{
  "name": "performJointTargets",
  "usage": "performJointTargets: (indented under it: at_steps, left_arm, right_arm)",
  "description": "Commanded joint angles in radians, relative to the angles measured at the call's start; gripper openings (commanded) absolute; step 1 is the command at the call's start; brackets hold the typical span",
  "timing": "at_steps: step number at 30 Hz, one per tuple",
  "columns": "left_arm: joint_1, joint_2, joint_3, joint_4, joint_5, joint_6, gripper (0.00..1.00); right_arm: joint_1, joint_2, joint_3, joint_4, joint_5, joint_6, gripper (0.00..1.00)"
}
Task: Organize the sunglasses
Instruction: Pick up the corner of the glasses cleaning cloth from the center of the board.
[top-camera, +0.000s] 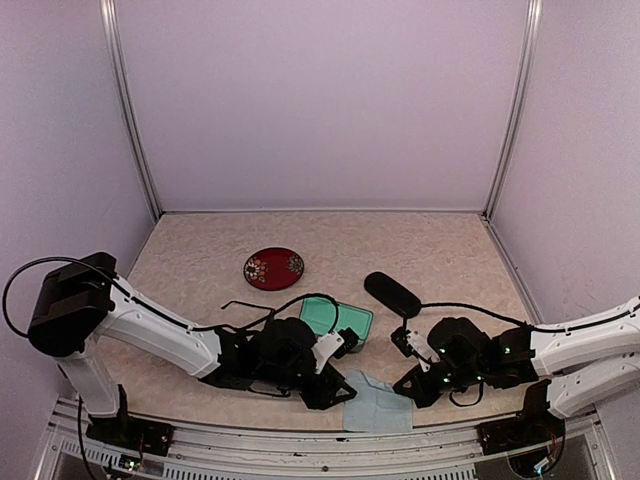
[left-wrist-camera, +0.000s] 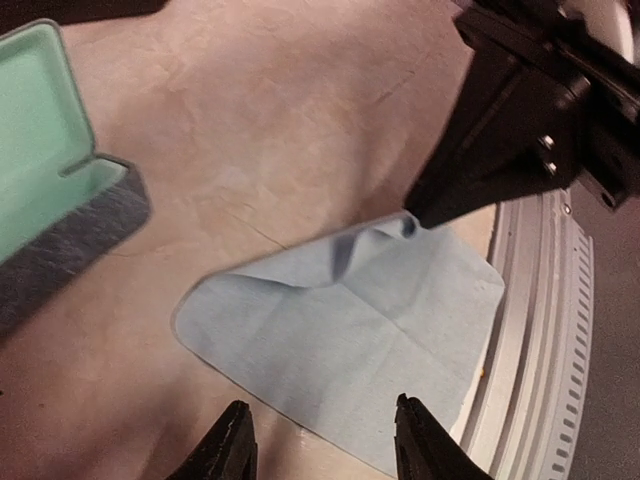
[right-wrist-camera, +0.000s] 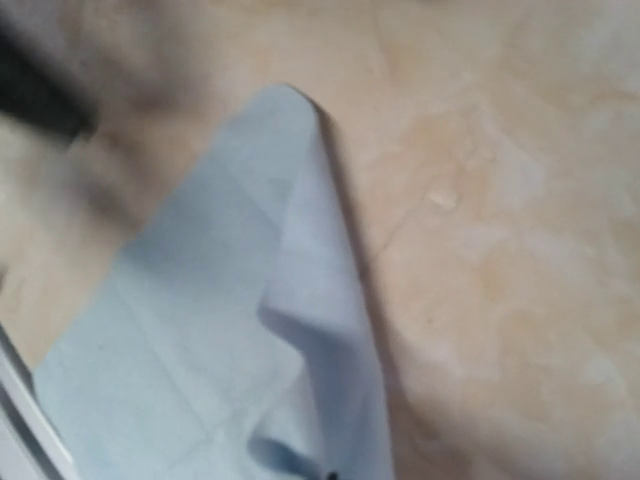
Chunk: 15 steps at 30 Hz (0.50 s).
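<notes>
The beige mottled table (top-camera: 430, 250) fills the floor of a pale-walled booth. The left arm (top-camera: 160, 330) reaches in from the near left corner and the right arm (top-camera: 580, 340) from the near right. Their wrists sit low over the near middle of the table, close together but not touching.

Just beyond the left wrist lies an open rectangular case (top-camera: 335, 318), blue-grey outside, with its mint-green lining showing. Near and slightly right of it, between the two wrists, a light blue cloth (top-camera: 378, 405) is spread on the table. The cloth's near edge reaches the metal rail (left-wrist-camera: 540, 330) at the table's edge. Most of the cloth lies flat with fold creases, but its far right corner is drawn up into a ridge. A closed black oval case (top-camera: 392, 294) lies right of the open case and a little farther back, apart from it. A round red patterned plate (top-camera: 273, 268) sits far left of the open case, well apart from everything else.

The right gripper (left-wrist-camera: 420, 205) is closed, its tip pinching the raised corner of the cloth. The left gripper (left-wrist-camera: 325, 445) hangs over the cloth's left edge with its fingers (left-wrist-camera: 232, 448) spread and nothing between them.

Neither pair of sunglasses can be made out in any view. A thin dark line on the table left of the open case could be a frame or a cable; I cannot tell which.
</notes>
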<state>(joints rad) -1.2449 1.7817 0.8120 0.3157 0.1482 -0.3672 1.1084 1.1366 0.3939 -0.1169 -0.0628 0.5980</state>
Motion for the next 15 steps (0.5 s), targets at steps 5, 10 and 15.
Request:
performJointTargets:
  at_steps: [5, 10, 15]
  left_arm:
    - [0.051, 0.041, 0.014, 0.051, -0.078, -0.010, 0.47]
    - [0.052, 0.083, 0.067, 0.029, -0.096, 0.007, 0.47]
    - [0.049, 0.116, 0.100, 0.014, -0.108, 0.035, 0.45]
  right_arm:
    - [-0.010, -0.062, -0.033, 0.049, -0.051, -0.041, 0.00]
    - [-0.010, -0.075, -0.042, 0.040, -0.053, -0.047, 0.00]
    - [-0.012, -0.072, -0.052, 0.050, -0.064, -0.048, 0.00]
